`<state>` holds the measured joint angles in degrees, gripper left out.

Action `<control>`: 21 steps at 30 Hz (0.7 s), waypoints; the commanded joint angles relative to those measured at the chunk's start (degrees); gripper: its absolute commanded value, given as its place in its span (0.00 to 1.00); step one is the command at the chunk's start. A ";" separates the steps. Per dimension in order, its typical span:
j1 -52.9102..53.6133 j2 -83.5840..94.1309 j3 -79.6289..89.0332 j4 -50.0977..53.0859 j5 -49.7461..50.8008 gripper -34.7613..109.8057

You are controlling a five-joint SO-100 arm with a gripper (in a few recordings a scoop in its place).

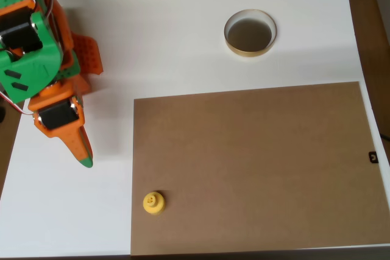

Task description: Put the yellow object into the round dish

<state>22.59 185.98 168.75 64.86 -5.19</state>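
Looking down from overhead, we've got the orange and green 3D-printed arm parked at the left side of the white counter (183, 35); its hand (82, 153) tapers to a green-tipped point over bare counter, and honestly we can't tell if the fingers are parted or pressed together from this angle; it's definitely not carrying anything though.

The small yellow plastic peg-like piece (153, 203) sits upright, knob up, right on the left edge of the flat brown cardboard sheet (256, 162), near its lower corner; the small round dish with the thin tan rim and dark inside (250, 33) is way off toward the top of the picture, on the white counter just past the cardboard, and it's empty.

So we'd say the job hasn't really started; we're at the reach step. Next move needs the hand swung down and right over the peg, fingers spread enough to straddle that narrow knob, then a clean pinch.
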 commanded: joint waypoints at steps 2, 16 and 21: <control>0.97 1.05 -0.97 0.26 0.35 0.26; 1.32 1.05 -0.97 0.26 0.70 0.25; 1.32 1.05 -0.97 0.26 0.70 0.25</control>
<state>22.59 185.98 168.75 64.86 -4.13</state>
